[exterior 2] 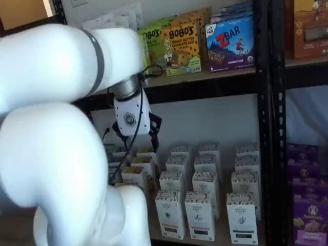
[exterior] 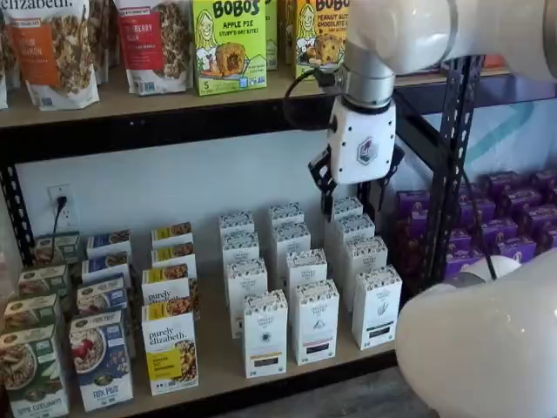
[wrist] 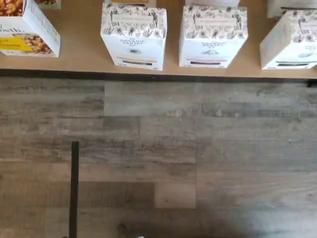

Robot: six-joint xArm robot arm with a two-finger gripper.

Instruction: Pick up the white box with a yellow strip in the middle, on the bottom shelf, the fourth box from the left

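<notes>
The white box point(wrist: 133, 37) with a speckled top band and a yellow strip low on its face stands at the front edge of the bottom shelf point(wrist: 79, 49). In both shelf views it heads its row point(exterior: 265, 333) point(exterior 2: 170, 214), just right of the purely elizabeth row. My gripper point(exterior: 357, 187) point(exterior 2: 137, 136) hangs high in front of the white rows, near the underside of the upper shelf. Its black fingers point(exterior: 323, 178) are spread apart at either side of the white body, open, with nothing between them. The wrist view shows no fingers.
A purely elizabeth box point(wrist: 25, 29) point(exterior: 170, 348) stands left of the target; similar white cartons point(wrist: 213, 37) point(exterior: 315, 320) stand to its right. Wood floor point(wrist: 158, 158) lies before the shelf. Bobo's boxes point(exterior: 228, 43) stand on the upper shelf. A black upright point(exterior: 448, 174) and purple boxes point(exterior: 513, 218) are at right.
</notes>
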